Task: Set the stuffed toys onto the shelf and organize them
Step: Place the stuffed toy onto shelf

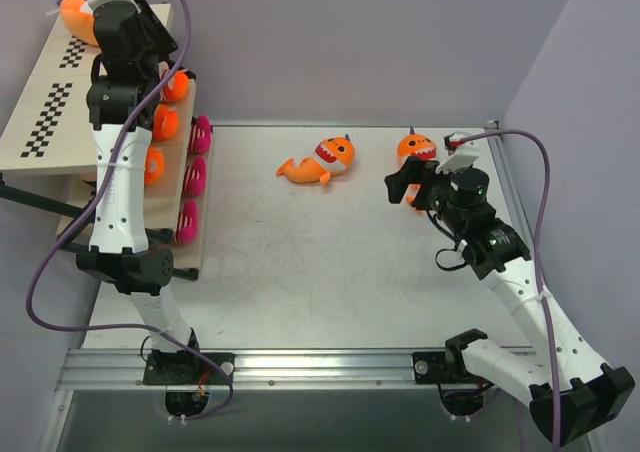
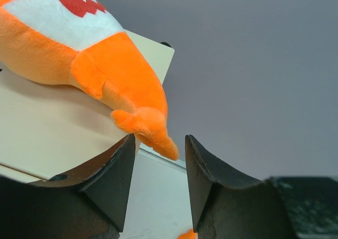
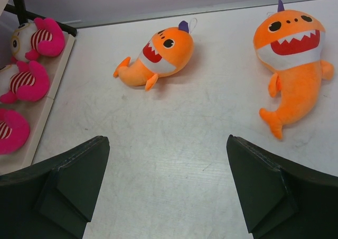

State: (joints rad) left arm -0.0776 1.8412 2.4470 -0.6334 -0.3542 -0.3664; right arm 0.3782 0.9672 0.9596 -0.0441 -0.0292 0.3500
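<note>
An orange shark lies on the top board of the shelf. Its tail hangs over the board's edge, just beyond my left gripper, whose jaws stand partly apart with nothing between them. From above that shark shows beside the left wrist. Two more sharks lie on the table, one in the middle and one to the right. My right gripper hovers wide open over bare table short of them. Three pink striped dolls and orange toys fill the lower boards.
The shelf with its checkerboard strips stands at the table's left edge, and the left arm reaches up over it. Purple walls close the back and right. The right arm leans in from the near right.
</note>
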